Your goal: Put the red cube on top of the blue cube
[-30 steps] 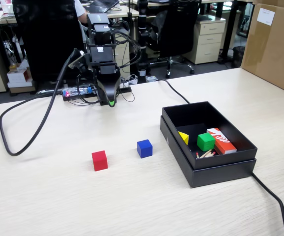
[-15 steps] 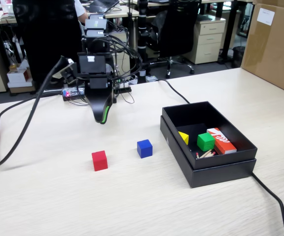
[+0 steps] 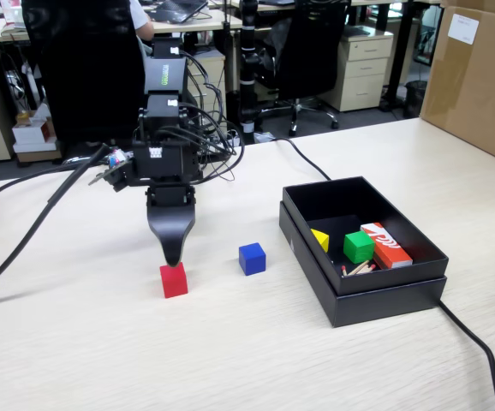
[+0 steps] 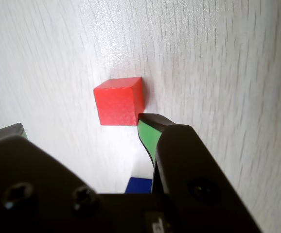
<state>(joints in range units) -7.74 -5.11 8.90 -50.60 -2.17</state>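
The red cube (image 3: 174,280) sits on the pale wooden table, and the blue cube (image 3: 252,258) stands a short way to its right in the fixed view. My gripper (image 3: 172,255) hangs tip-down just above and behind the red cube. In the wrist view the gripper (image 4: 84,125) is open, with bare table between its green-padded jaws. The red cube (image 4: 119,101) lies just beyond the right fingertip (image 4: 150,131), not between the jaws. A sliver of the blue cube (image 4: 139,185) shows at the bottom, beside that finger.
An open black box (image 3: 376,295) at the right holds a green cube (image 3: 358,247), a yellow piece (image 3: 319,239) and a red-orange and white box (image 3: 386,245). Black cables (image 3: 25,235) cross the table at left and right. A cardboard carton (image 3: 479,77) stands far right.
The arm has swung forward and down from the back of the table, bringing the gripper to just above the red cube. Both cubes stayed where they were.
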